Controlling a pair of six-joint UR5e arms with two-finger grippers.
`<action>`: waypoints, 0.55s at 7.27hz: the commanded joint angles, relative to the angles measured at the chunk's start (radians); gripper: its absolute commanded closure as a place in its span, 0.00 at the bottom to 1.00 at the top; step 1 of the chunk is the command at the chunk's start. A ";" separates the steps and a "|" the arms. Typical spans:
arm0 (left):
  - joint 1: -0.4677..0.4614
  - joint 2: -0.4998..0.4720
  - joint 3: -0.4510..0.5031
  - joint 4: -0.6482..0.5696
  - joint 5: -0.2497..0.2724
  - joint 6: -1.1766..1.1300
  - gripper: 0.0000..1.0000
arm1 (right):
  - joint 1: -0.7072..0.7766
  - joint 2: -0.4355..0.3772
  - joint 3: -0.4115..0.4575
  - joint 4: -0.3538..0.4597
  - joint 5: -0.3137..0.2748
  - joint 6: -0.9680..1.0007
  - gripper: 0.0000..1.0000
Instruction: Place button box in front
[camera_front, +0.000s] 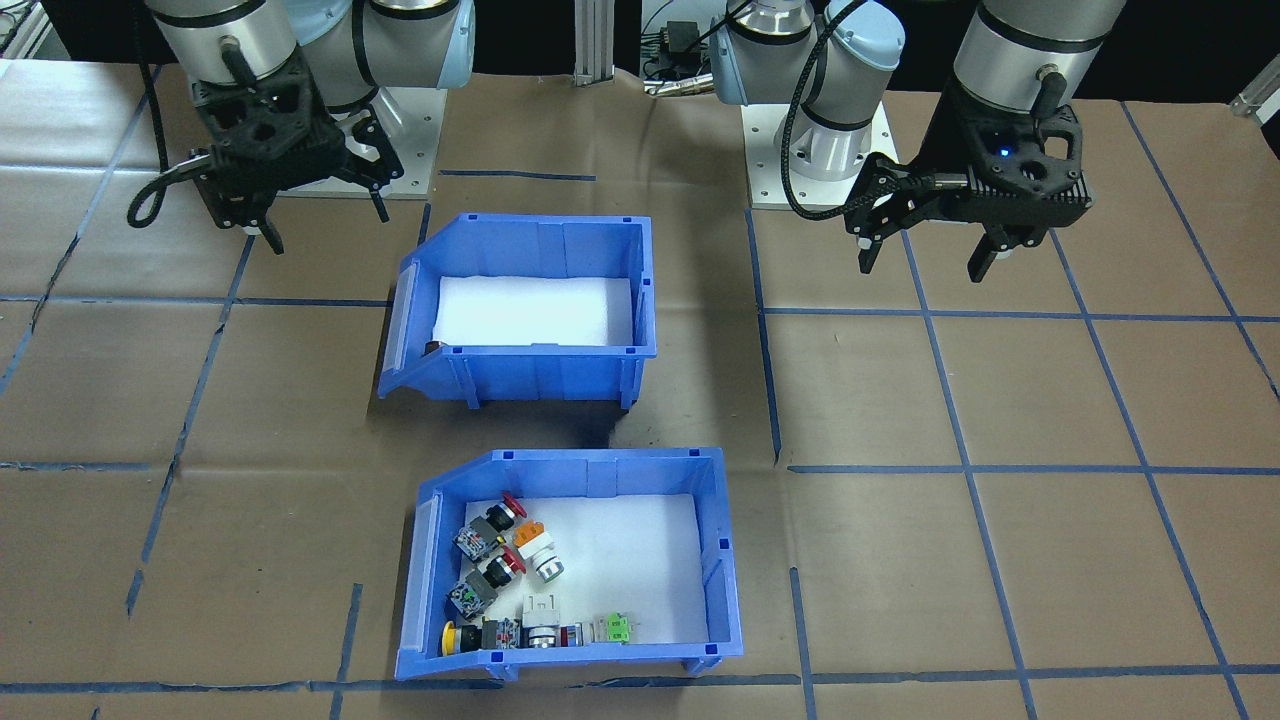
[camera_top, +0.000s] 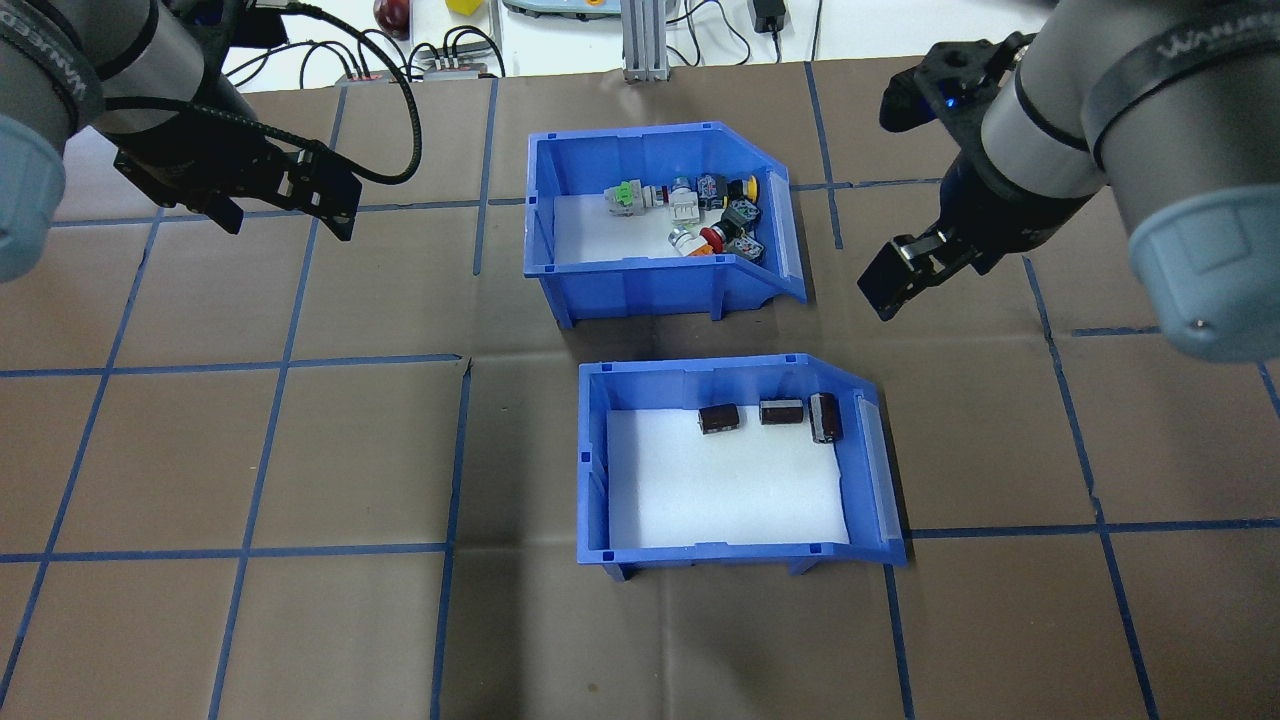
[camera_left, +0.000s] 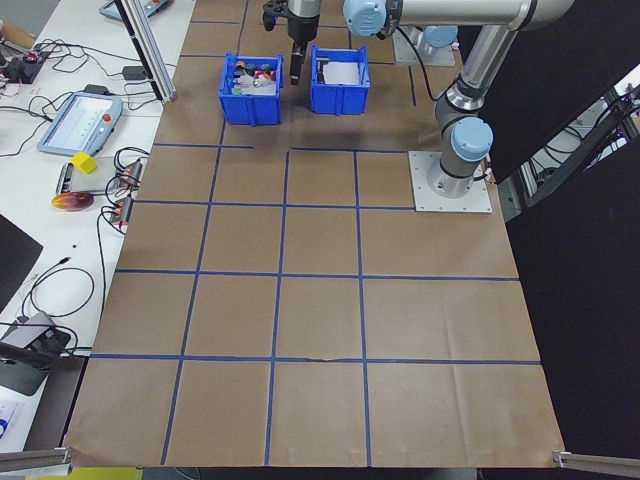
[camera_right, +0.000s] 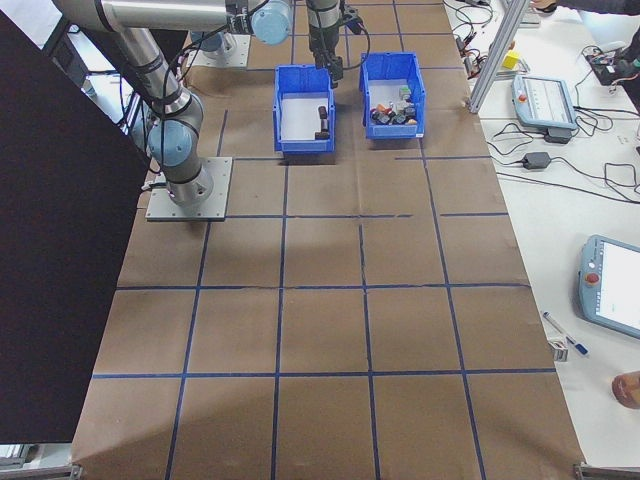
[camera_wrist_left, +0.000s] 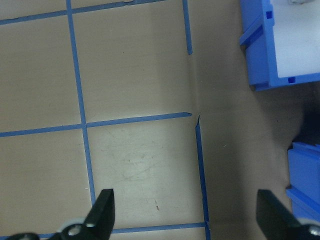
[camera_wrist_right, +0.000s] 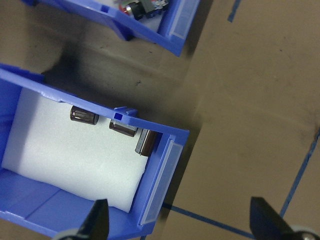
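The button box (camera_top: 650, 225) sits on the brown paper-covered table (camera_top: 300, 450), on the far side of the other blue bin (camera_top: 735, 465) from the robot's base, with a narrow strip of bare table between the 2. Its sloped open mouth faces the robot's right. Its push-button switches (camera_top: 705, 215), with red, yellow, orange and green caps, lie on the white foam liner, crowded toward that mouth and the far wall. In the front-facing view the button box (camera_front: 570, 565) is the lower bin, nearest the camera.

The other blue bin holds 3 dark brown cylinders (camera_top: 770, 415) on white foam, lined up along the wall nearest the button box, toward its mouth.

The left gripper (camera_top: 285, 205) hangs above bare table well to the left of the button box, touching nothing; its 2 fingers stand spread apart with only taped paper between them in the left wrist view. The right gripper (camera_top: 905, 275) hovers above the cylinder bin's open mouth, on the right, clear of both bins. Its fingers are also parted and empty; the right wrist view looks down between them at the cylinder bin's mouth.
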 joint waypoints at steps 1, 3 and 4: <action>0.000 0.003 -0.002 0.000 -0.002 -0.002 0.01 | -0.027 0.060 -0.101 0.104 -0.008 0.248 0.00; 0.000 0.007 0.001 0.000 0.000 -0.002 0.01 | -0.025 0.106 -0.113 0.108 -0.021 0.329 0.00; 0.003 0.012 0.001 0.000 0.001 0.000 0.01 | -0.025 0.105 -0.109 0.109 -0.025 0.330 0.00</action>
